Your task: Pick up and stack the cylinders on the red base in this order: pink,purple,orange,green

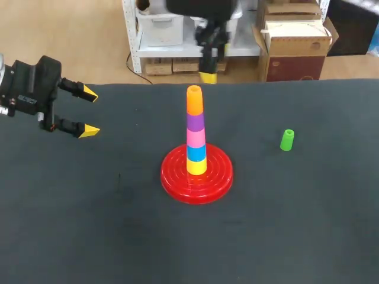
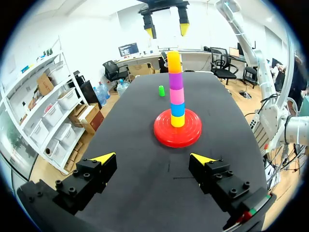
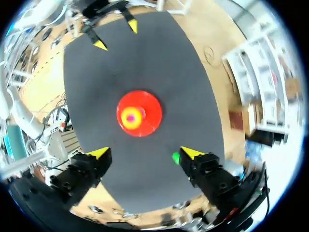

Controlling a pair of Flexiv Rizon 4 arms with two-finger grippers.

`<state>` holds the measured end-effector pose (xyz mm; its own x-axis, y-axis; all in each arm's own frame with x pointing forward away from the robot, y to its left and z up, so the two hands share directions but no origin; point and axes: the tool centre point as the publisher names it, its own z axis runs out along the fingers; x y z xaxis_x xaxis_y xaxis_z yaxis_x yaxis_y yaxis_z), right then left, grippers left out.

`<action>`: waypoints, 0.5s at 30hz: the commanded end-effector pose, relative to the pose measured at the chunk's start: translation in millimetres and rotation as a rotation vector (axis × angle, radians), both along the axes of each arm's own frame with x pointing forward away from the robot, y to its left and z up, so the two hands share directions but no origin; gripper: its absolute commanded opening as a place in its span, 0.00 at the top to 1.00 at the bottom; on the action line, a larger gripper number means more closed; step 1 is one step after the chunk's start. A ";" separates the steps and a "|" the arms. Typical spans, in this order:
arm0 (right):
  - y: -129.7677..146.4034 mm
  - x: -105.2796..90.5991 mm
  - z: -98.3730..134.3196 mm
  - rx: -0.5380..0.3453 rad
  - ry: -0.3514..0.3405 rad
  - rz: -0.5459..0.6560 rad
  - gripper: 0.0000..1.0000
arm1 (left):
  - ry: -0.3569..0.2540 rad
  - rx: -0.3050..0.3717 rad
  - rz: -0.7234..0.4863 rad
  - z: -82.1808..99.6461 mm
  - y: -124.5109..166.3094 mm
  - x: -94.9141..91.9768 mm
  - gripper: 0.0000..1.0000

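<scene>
In the head view the red base sits on the dark table, with a tower standing upright on its middle: a yellow cylinder lowest, then a blue cylinder, the pink cylinder, the purple cylinder and the orange cylinder on top. The green cylinder stands upright on the table, well apart from the base on its right side. The left gripper is well to the left of the base, fingers spread wide and nothing between them. The right gripper is beyond the base, above the far edge of the table and blurred, so its fingers cannot be judged here. In the left wrist view the left gripper is wide open and empty, and the base with its tower lies ahead of it. The green cylinder is on the table beyond the base. The right gripper is above the orange cylinder, clear of it, its two tips apart and holding nothing. In the right wrist view the right gripper looks straight down with its fingers apart and empty. The base is below and just ahead of them, and the green cylinder shows off the base's rim, close by one yellow fingertip. The left gripper is on the far side of the base.
</scene>
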<state>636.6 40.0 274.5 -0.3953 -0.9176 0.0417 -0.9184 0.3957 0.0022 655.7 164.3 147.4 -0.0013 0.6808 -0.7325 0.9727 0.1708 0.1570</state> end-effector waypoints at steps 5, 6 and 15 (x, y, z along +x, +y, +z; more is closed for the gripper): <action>-95.4 -37.2 -46.2 0.051 -0.095 -0.279 0.00 | -0.001 0.001 -0.001 -0.6 0.4 -0.3 0.00; -101.1 -38.6 -53.7 0.053 -0.090 -0.310 0.00 | -0.001 0.001 -0.001 -0.6 0.4 -0.3 0.00; -139.8 -30.8 -110.7 0.086 -0.081 -0.453 0.00 | -0.001 0.001 -0.001 -0.6 0.4 -0.3 0.00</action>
<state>607.3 -84.7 183.8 -0.7464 -0.6495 0.1451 -0.6586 0.7521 -0.0214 655.7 164.3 147.4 -0.0013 0.6808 -0.7325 0.9727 0.1708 0.1570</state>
